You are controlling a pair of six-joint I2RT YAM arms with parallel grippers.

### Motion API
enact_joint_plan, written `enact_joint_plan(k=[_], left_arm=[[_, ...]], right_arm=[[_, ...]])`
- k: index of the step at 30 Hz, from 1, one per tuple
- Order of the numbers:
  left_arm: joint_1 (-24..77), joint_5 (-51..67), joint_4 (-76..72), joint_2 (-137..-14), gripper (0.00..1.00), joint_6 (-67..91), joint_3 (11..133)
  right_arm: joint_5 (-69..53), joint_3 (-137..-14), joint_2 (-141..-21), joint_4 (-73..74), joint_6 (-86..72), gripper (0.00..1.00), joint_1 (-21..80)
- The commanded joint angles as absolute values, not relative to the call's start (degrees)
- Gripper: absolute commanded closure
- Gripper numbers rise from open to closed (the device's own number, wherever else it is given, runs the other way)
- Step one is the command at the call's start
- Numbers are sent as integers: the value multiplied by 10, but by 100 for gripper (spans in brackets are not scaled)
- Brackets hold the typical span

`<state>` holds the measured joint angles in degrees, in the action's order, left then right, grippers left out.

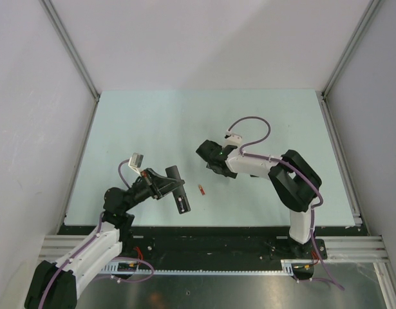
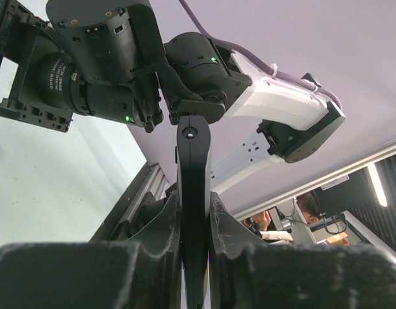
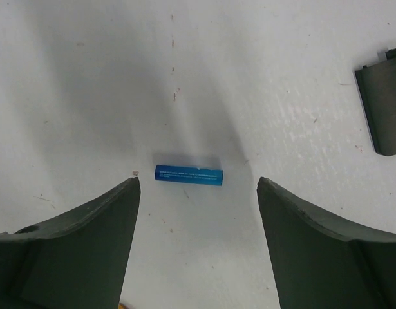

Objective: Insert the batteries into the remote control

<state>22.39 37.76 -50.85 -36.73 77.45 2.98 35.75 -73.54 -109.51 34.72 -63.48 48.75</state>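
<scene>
The left gripper (image 1: 164,184) is closed narrow on the remote control (image 1: 179,190), a slim black bar of smooth hard plastic, and one end of the bar sticks out past the fingertips. In the left wrist view the remote control stands edge-on between two dark fingers (image 2: 152,238) whose inner faces are dull and scratched, and it carries a small round mark near its far end. Beyond the remote control in that view stands the right arm (image 2: 281,103), with black joints and a white shell. The red-orange battery (image 1: 201,188), a tiny short cylinder, lies on the table (image 1: 120,129) just right of the remote control, apart from it and not covered. Farther right of the remote control and toward the back, the right gripper (image 1: 211,159) hangs with its jaws wide. From above it hides the bright blue battery (image 3: 188,175), a glossy cylinder with fine print, which lies flat between the curved fingers (image 3: 88,238) and touches neither. The table is matte and pale, with small specks and scratches. A flat black piece (image 3: 381,106) with small tabs on its end lies near this battery. It is perhaps a cover, but the picture edge cuts it.
</scene>
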Motion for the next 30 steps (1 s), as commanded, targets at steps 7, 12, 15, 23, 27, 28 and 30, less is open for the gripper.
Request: enact_joint_plan(k=[7,12,15,23,27,28,30], left_arm=[[227,374,-525,-360,100,766,-83],[227,374,-524,-359,100,766,-85],[227,374,-523,-359,100,766,-84],[227,374,-524,-358,100,766,-88],[226,374,-524,-357,100,766,-89],[227,374,-524,-357,100,766,-89],[227,374,-524,-356,100,766,-89]], right_arm=[[345,-761,-1126,320,-618,27,481],[346,-761,-1129,323,-617,29,480],[347,-761,-1130,320,-615,31,479],[341,-761,-1139,318,-604,40,474],[338,-761,-1139,321,-603,45,474],[337,-761,-1138,322,-603,47,474],[335,-760,-1138,321,-599,51,476]])
